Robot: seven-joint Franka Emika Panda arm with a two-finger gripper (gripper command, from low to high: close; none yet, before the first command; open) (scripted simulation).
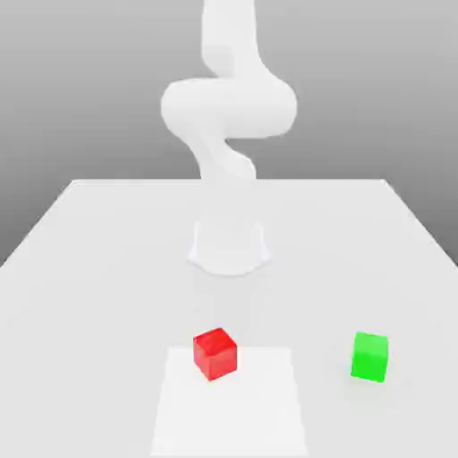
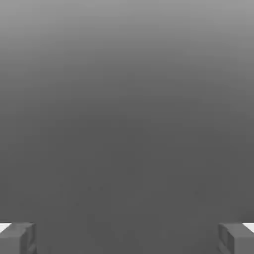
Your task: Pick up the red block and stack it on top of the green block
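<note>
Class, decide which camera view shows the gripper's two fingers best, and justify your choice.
The hand view shows them best: the gripper has its two fingers standing wide apart, one near each side, with plain grey between. In the exterior view I can make out the white arm, but cannot pick out the fingers.

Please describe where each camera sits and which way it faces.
Exterior view: off the arm, apparently facing the Panda arm and looking down across the white tabletop at the red cube and green cube; the arm's base and links show.
Hand view: on the hand, looking out past the open end effector's two fingers toward a plain gray background.
Shared: parts of the robot and gray shading.
</note>
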